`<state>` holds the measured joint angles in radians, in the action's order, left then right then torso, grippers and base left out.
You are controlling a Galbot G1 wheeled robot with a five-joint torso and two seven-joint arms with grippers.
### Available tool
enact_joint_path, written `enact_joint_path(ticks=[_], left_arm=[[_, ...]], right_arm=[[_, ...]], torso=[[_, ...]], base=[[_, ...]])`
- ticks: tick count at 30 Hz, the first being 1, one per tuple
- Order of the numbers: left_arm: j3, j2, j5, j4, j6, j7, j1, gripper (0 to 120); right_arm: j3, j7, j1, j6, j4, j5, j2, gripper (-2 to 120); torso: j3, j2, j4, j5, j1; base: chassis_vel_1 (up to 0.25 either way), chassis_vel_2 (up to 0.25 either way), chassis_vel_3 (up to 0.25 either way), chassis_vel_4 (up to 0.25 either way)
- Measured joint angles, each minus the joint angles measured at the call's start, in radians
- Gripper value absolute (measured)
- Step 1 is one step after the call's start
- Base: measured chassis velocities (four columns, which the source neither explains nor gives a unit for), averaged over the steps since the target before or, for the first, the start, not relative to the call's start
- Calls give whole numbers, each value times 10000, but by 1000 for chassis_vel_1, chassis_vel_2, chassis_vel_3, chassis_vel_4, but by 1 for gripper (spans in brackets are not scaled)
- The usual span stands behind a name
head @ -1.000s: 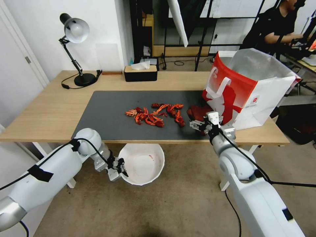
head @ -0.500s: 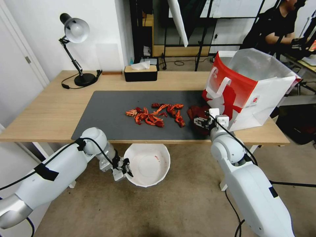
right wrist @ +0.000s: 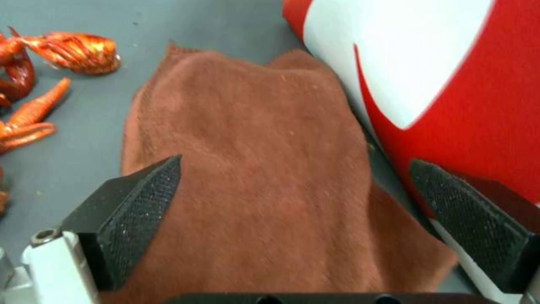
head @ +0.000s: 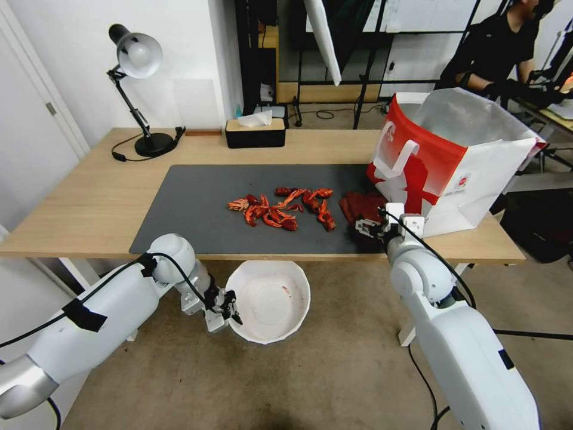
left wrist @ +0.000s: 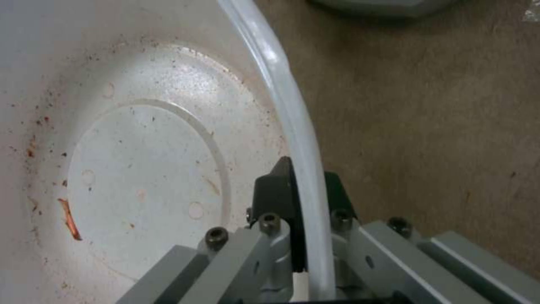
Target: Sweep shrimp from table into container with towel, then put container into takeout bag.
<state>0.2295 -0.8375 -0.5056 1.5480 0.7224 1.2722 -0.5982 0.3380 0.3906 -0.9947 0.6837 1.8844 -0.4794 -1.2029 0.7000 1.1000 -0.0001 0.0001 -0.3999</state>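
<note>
Wooden table (head: 89, 203) (grey mat (head: 197, 209) on top) stands on beige carpet (head: 334, 370).

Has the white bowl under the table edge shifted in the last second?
Yes. The container, gripped at its rim by the left gripper, has drifted toward the robot's right along the table front edge, now below the shrimp.

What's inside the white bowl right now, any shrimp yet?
No whole shrimp in the container, held below the table edge by the left gripper; only reddish specks and one small orange sliver. The shrimp lie on the mat.
</note>
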Motion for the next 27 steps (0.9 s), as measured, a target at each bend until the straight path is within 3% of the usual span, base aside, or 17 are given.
enact_joint_path(ticks=[12,14,16,18,25,27], left_arm=[[118,-97,18,-17,0,-98,60,0],[140,-109,28,-28,1,-117,61,0],[149,-116,33,-30,2,-124,61,0],[166,-130,46,-27,21,-158,60,0],[180,-162,51,-27,66,-192,13,0],[155,-178,43,-60,121,-210,-12,0]], right_arm=[[206,-65,-255,39,100,-116,-22,94],[223,-63,-268,69,100,-181,-30,85],[229,-59,-270,82,100,-207,-34,83],[239,-21,-288,125,100,-295,-44,70],[262,59,-335,193,118,-402,-54,48],[277,100,-376,193,128,-442,-66,36]], torso=[[0,0,0,-1,0],[0,0,1,0,0],[0,-1,1,-1,0],[0,0,1,-1,0],[0,0,1,-1,0],[0,0,2,-2,0]], base=[[0,0,0,0],[0,0,0,0],[0,0,0,0],[0,0,0,0],[0,0,0,0],[0,0,0,0]])
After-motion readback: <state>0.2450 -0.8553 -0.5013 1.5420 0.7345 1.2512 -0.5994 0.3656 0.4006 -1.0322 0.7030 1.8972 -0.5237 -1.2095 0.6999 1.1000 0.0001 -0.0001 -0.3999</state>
